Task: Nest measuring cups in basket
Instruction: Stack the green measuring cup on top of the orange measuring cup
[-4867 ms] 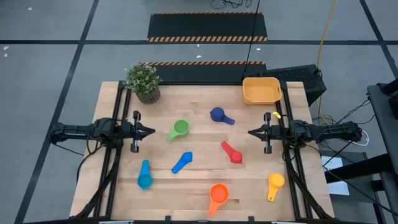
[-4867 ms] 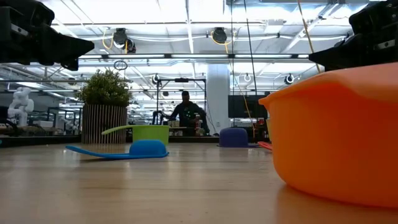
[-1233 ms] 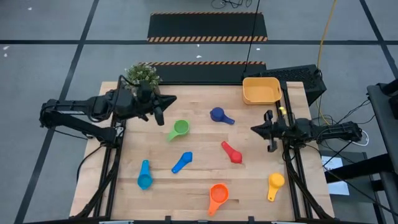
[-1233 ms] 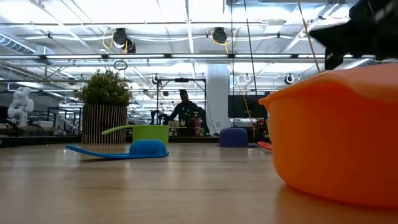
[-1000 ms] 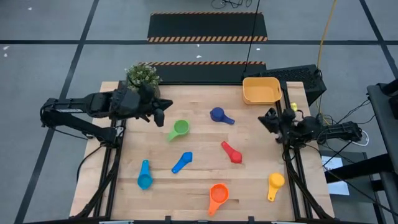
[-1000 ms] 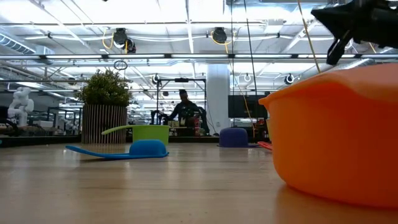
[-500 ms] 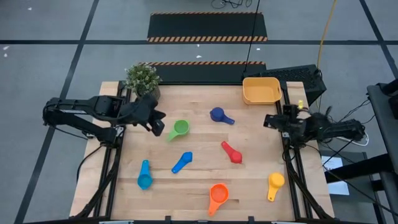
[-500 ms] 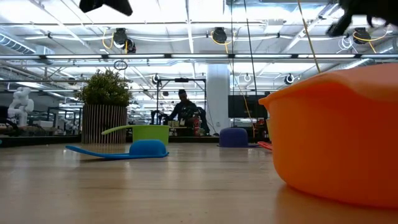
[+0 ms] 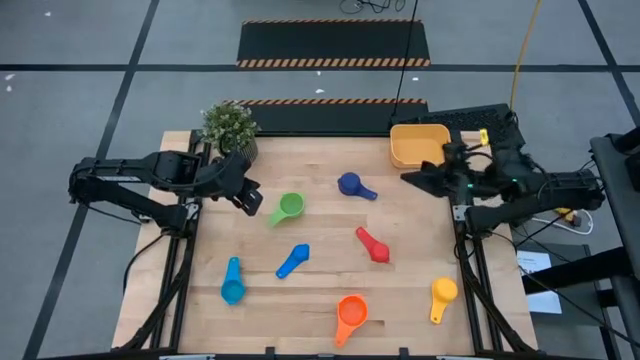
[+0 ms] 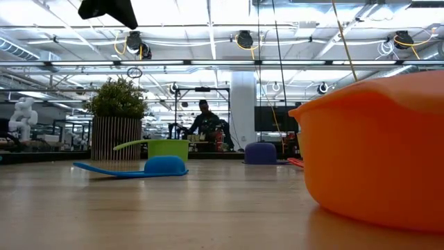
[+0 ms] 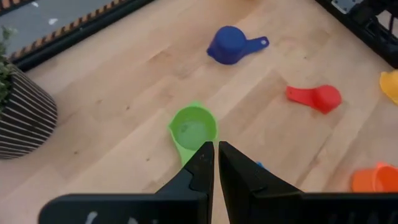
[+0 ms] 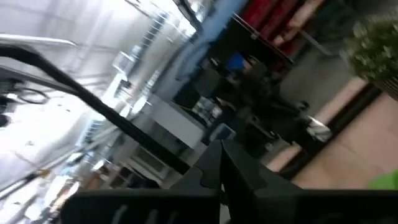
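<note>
Several measuring cups lie apart on the wooden table: green (image 9: 288, 207), dark blue (image 9: 352, 185), red (image 9: 372, 244), blue (image 9: 292, 261), teal (image 9: 232, 282), orange (image 9: 350, 315) and yellow (image 9: 442, 298). The yellow-orange basket (image 9: 420, 146) stands at the far right corner, nothing showing in it. My left gripper (image 9: 251, 204) hangs shut in the air just left of the green cup (image 11: 193, 130), slanting down at it (image 11: 216, 148). My right gripper (image 9: 406, 178) is shut, raised above the table beside the basket's near side, pointing toward the table's left and slightly upward (image 12: 220, 147).
A potted plant (image 9: 230, 130) stands at the far left corner, close behind my left arm. The orange cup (image 10: 374, 153) fills the low view's right side. Bare wood lies between the cups and along the near edge. A person (image 10: 205, 121) sits far off in the room.
My right gripper has risen well above the table and gone toward the basket, tipping from level to slightly upward and rolling, still shut. My left gripper has tipped downward and risen a little toward the green cup, still shut. No cup has moved.
</note>
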Tool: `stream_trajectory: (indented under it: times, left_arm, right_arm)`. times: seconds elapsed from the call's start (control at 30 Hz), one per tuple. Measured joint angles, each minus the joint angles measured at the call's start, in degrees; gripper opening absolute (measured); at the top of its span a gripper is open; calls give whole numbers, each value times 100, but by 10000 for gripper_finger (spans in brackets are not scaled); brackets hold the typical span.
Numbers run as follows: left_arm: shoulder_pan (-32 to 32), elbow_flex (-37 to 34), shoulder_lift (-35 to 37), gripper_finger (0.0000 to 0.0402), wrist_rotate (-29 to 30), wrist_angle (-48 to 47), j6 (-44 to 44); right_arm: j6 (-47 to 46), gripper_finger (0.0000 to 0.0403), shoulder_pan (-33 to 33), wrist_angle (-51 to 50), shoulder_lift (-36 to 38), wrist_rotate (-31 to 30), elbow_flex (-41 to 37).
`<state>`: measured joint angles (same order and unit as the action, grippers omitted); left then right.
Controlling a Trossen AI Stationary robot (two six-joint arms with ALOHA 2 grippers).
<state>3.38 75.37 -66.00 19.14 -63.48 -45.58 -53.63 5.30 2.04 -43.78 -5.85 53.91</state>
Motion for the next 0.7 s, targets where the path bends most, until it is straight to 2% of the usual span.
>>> stream_trajectory:
  times: [0.17,0.33,0.43,0.57,0.7]
  left_arm:
    - [2,0,0,26,-294,2,48]
    - [6,0,0,26,-420,2,42]
    - [69,0,0,26,-431,4,-51]
    - [157,0,0,26,-437,2,-169]
    - [236,0,0,26,-435,7,-214]
  right_arm:
    - [101,0,0,-29,-683,-2,273]
    - [365,0,0,-13,-1115,-4,-21]
    - [-226,0,2,155,-1359,-2,-350]
    - [-1374,0,4,990,-1622,70,-932]
    - [-2463,0,6,2317,-1816,757,-1598]
